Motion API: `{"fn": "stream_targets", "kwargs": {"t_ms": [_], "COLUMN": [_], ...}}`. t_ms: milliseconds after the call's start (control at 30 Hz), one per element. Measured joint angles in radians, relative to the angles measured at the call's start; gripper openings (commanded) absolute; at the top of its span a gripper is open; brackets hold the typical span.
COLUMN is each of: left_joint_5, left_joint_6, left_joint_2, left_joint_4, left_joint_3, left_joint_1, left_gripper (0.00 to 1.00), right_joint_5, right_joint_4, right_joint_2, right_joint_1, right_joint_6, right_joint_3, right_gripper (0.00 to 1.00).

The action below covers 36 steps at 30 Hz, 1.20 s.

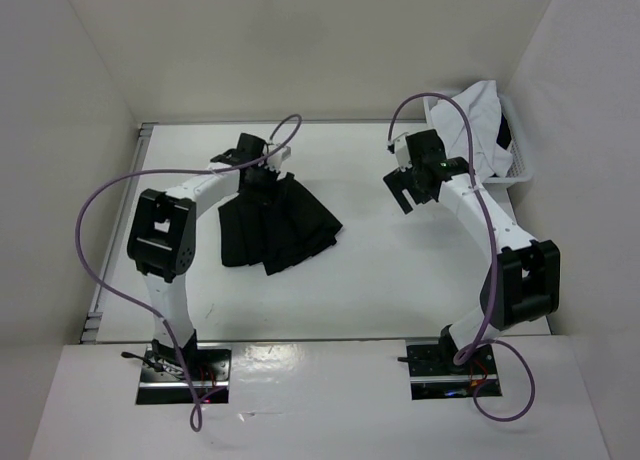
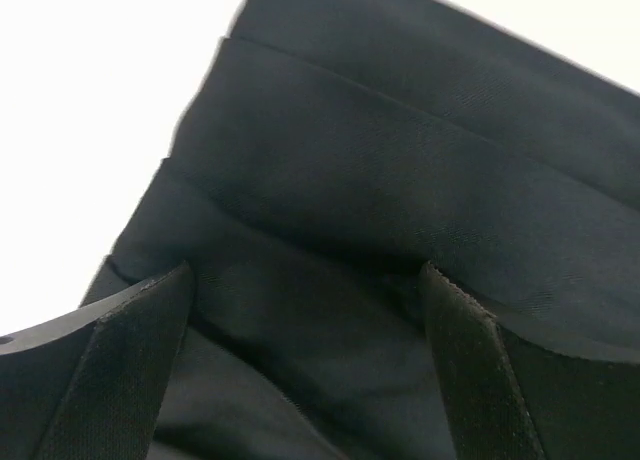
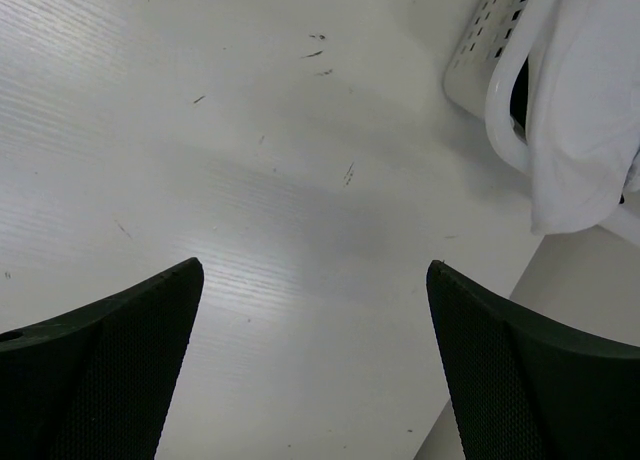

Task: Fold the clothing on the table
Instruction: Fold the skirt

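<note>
The clothing [image 1: 280, 225] lies on the left half of the table [image 1: 400, 280] in an uneven, layered heap, well apart from the basket [image 1: 515, 170]; the fold is judged incomplete. The left gripper [image 2: 305, 280] sits over the skirt's far edge with its jaws spread wide and dark pleats below them, nothing pinched. The right gripper [image 3: 315, 275] hangs over bare tabletop, jaws equally wide and empty. Hazards: the thin pleated fabric can slide or fan out if only the top layer is caught; a deep pinch may lift several layers and undo the stack; a right-arm swing near the basket could snag the overhang. The basket, at the far right corner, holds a white garment [image 3: 580, 130] that drapes over its rim.
</note>
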Motion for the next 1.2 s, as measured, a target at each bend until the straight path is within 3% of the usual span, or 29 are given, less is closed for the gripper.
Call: {"fn": "stream_targets", "kwargs": {"t_ms": [367, 933, 1067, 1200], "left_joint_5": [-0.046, -0.014, -0.014, -0.031], "left_joint_6": [0.049, 0.057, 0.071, 0.076], "left_joint_2": [0.016, -0.188, -0.192, -0.191], "left_joint_4": [0.023, -0.027, -0.063, -0.171], "left_joint_3": [-0.081, -0.330, -0.318, -0.187], "left_joint_1": [-0.183, -0.469, -0.526, -0.531], "left_gripper": [0.98, 0.99, 0.99, 0.99], "right_joint_5": [-0.004, -0.030, -0.031, -0.038], "right_joint_4": [0.010, 0.044, 0.045, 0.045], "right_joint_2": [0.000, 0.000, -0.006, -0.035], "right_joint_1": [-0.002, -0.002, -0.002, -0.002], "right_joint_6": [0.000, 0.000, 0.000, 0.000], "right_joint_3": [0.000, -0.061, -0.064, -0.065], "right_gripper": [0.96, 0.96, 0.96, 0.97]}}
